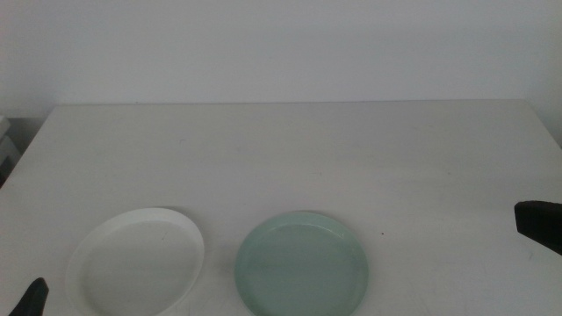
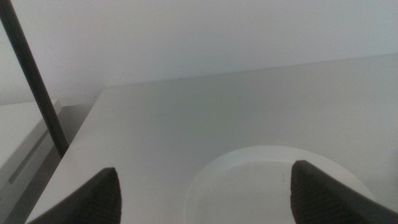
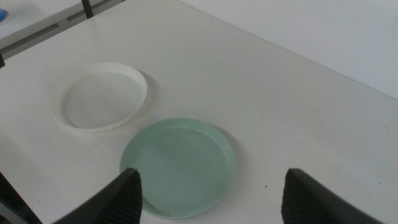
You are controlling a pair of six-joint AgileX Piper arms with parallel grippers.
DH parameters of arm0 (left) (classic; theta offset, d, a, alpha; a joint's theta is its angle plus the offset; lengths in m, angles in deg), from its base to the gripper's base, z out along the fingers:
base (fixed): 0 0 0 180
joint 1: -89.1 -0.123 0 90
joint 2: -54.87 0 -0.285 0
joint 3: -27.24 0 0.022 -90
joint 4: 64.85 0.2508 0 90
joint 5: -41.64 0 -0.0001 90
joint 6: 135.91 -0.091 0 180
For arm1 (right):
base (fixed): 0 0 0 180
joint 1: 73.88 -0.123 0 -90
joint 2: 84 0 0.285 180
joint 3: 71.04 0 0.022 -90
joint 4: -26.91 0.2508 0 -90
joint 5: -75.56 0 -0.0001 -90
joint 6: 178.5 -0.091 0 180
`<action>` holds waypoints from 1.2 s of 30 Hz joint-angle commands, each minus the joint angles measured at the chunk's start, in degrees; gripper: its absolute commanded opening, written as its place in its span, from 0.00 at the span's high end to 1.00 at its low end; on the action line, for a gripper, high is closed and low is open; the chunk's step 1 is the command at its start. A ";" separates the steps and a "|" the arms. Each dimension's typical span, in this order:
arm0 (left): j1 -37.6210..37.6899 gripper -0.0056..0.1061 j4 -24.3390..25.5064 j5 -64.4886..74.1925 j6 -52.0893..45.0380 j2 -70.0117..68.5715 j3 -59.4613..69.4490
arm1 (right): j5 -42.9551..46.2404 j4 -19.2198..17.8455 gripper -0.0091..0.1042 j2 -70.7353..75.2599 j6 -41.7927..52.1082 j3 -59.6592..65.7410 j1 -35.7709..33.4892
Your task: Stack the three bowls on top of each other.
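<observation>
The white bowl [image 1: 136, 262] sits on the table near the front left. The pale mint green bowl [image 1: 301, 263] sits to its right, apart from it, at the front centre. The grey bowl is out of view. My left gripper [image 1: 35, 298] waits at the bottom left corner, just left of the white bowl; in the left wrist view it [image 2: 205, 169] is open with the white bowl [image 2: 273, 180] ahead. My right gripper [image 1: 537, 224] is at the right edge; in the right wrist view it [image 3: 212, 173] is open above the mint bowl [image 3: 177, 165], with the white bowl [image 3: 102, 96] beyond.
The white table [image 1: 290, 149] runs back to a white wall. A dark pole [image 2: 34, 81] and a pale shelf-like unit [image 2: 18, 137] stand off the table's left edge.
</observation>
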 commanded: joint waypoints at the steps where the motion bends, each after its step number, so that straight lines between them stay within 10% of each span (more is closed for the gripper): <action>1: -0.87 0.02 0.29 -4.47 0.22 -0.72 -0.27 | 3.87 0.05 0.41 -0.05 0.53 -1.31 -0.13; 11: -11.01 0.02 -6.69 0.90 3.37 6.21 -9.51 | 3.87 0.05 0.41 -0.05 0.53 -1.31 -0.13; 26: -15.37 0.02 -11.11 51.22 3.26 43.72 -48.58 | 3.87 0.05 0.41 -0.05 0.53 -1.31 -0.13; 36: -15.37 0.02 -11.00 49.33 3.18 52.29 -50.04 | 3.87 0.05 0.41 -0.05 0.53 -1.31 -0.13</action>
